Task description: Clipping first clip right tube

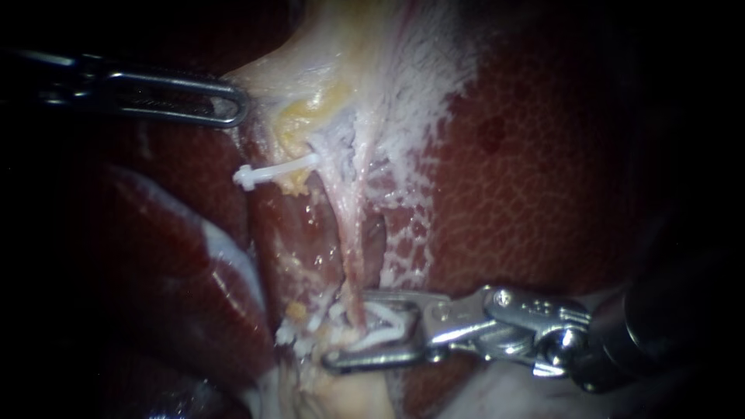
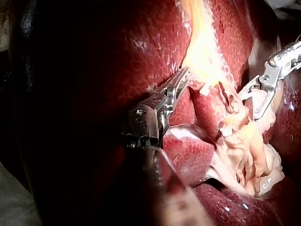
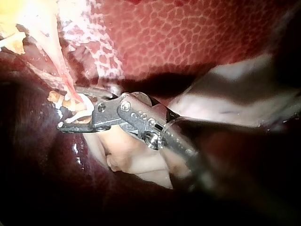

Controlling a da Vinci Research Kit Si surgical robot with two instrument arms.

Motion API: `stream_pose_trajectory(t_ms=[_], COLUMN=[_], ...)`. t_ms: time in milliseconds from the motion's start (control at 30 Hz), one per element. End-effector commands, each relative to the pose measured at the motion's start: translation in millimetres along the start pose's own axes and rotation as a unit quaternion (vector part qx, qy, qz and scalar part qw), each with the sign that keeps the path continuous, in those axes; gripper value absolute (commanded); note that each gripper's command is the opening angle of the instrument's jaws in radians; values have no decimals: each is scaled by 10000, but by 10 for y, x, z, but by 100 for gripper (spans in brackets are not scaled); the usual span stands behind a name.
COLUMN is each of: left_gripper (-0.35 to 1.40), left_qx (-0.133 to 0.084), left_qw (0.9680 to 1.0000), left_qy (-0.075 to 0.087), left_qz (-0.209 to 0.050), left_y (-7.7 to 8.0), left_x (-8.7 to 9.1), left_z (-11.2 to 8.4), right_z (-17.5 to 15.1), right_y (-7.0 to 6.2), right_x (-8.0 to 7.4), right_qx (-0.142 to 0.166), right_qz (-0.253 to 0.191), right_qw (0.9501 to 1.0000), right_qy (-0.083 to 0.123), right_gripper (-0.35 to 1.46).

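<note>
Down low, the jaws of our right instrument (image 1: 347, 327) stand apart, clasping an open white clip (image 1: 392, 322) astride the thin pink right tube (image 1: 351, 256), whose lower end we lose among frayed white shreds (image 1: 310, 322). The slotted jaws of our left instrument (image 1: 237, 105) pinch glistening pale tissue (image 1: 310, 70), its shaft level, fading into dark. Mottled red liver (image 1: 543, 171) lies around.

Left instrument (image 1: 237, 105) shaft in shadow, right tube (image 1: 351, 256) end behind clip (image 1: 388, 324)
</note>
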Motion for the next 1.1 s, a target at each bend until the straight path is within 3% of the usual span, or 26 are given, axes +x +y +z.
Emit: stream_pose_trajectory(t_ms=[33,233,267,300,400,600,1100], left_gripper=[-35,-35,-35,-35,-35,-35,-35], left_qx=[-2,-5,-5,-5,-6,-6,-7], left_qw=[10000,10000,10000,10000,10000,10000,10000], left_qy=[1,0,0,0,-1,-1,-1], left_qz=[-1,-1,-1,-1,-1,-1,-2], left_y=[0,-1,-1,-1,-1,-1,-1], left_x=[0,0,0,0,0,0,0], left_z=[0,1,1,1,1,1,1], right_z=[2,3,2,1,-5,-10,-10], right_y=[0,1,1,2,7,16,16], right_x=[-1,0,-1,-1,-2,-6,-8], right_qx=[2,16,17,17,23,115,192], right_qz=[24,82,111,349,612,661,632], right_qw=[10000,10000,9999,9994,9981,9977,9978], right_qy=[0,-7,-7,-4,-4,-56,-104], right_gripper=[49,39,24,-4,-33,-35,-35])
